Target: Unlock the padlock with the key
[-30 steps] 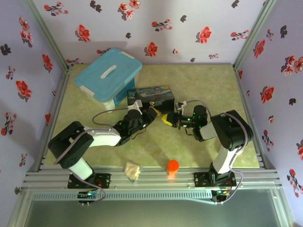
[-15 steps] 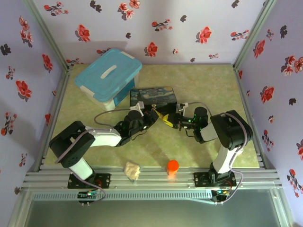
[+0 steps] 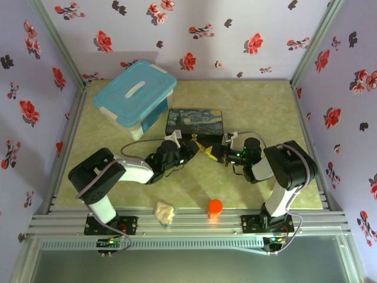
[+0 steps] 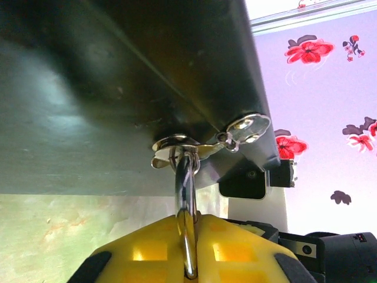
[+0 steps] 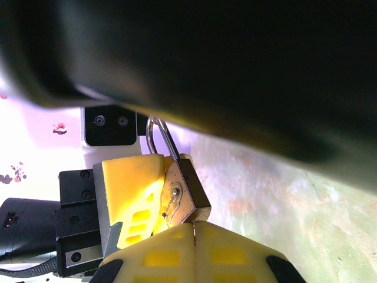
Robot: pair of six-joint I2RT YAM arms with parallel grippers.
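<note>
Left gripper (image 4: 189,250) clamps the padlock (image 5: 187,191), shackle (image 4: 186,177) rising to the box (image 4: 118,76); right gripper (image 5: 194,242), pads (image 5: 165,256) pressed together, touches its lower end; whether they pinch the key, I cannot tell.

Table (image 3: 259,106): pale green marbled top.
Far left: blue-lidded plastic storage box (image 3: 136,94).
Middle: painted box (image 3: 194,119), just beside the storage box.
Near edge: orange cap (image 3: 215,206) and crumpled cream wad (image 3: 164,212), apart.

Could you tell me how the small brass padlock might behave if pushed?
The small brass padlock looks rigid, so probably won't flex. Its silver shackle hangs through the hasp on the dark box, so it would likely swing.
</note>
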